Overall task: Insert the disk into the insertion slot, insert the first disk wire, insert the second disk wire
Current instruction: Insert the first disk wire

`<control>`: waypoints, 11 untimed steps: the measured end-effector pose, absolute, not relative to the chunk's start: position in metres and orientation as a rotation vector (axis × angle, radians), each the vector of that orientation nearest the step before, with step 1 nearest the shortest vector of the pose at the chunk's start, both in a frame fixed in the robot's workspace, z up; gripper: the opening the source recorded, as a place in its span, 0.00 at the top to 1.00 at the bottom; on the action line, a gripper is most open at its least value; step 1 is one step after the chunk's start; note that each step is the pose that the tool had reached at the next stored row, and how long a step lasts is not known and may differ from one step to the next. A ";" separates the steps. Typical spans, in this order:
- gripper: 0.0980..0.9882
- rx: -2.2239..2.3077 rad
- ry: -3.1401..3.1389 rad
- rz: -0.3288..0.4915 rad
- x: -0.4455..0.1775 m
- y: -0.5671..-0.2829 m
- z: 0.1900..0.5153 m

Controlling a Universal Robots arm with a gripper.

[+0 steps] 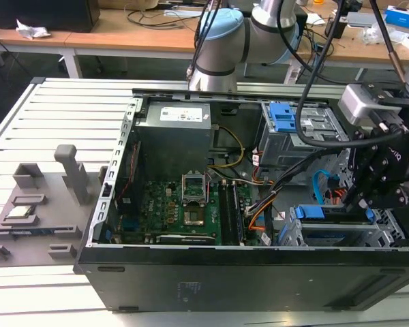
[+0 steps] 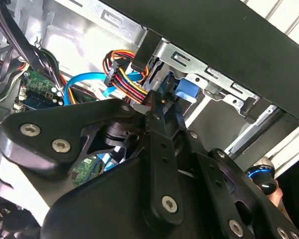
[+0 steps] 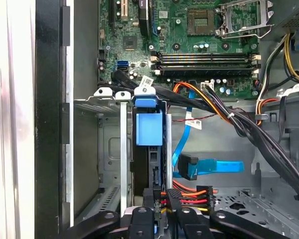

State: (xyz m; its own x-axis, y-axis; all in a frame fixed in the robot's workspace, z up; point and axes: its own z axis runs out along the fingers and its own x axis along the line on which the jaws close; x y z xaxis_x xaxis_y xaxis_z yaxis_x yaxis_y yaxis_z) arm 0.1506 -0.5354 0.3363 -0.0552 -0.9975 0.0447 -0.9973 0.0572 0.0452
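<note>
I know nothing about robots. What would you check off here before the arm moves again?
1. Is the disk sitting in the insertion slot? Ok, it stands between the slot's silver rails.
2. Does the hand have a grip on the multicoloured wire? Ok, it is closed on the wire's end.
3. Is the multicoloured wire plugged into the disk? Cannot tell, because the hand hides the joint.
4. Is the blue wire plugged in? Not ok, its plug lies apart from the disk.
</note>
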 end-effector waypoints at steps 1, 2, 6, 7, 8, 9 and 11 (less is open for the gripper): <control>0.84 2.114 -2.237 -0.003 0.151 -0.535 0.338; 0.84 2.114 -2.237 -0.003 0.151 -0.535 0.344; 0.84 2.114 -2.237 -0.003 0.151 -0.534 0.362; 0.84 2.114 -2.237 -0.003 0.151 -0.533 0.367; 0.84 2.114 -2.237 -0.003 0.151 -0.531 0.374; 0.93 2.114 -2.237 -0.003 0.151 -0.529 0.384; 0.99 2.114 -2.237 -0.003 0.151 -0.527 0.404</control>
State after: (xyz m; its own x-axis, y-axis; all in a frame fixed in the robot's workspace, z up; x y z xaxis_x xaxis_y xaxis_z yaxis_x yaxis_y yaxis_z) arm 0.1506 -0.5266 0.4045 -0.0552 -0.9975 0.0448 -0.9973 0.0572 0.0451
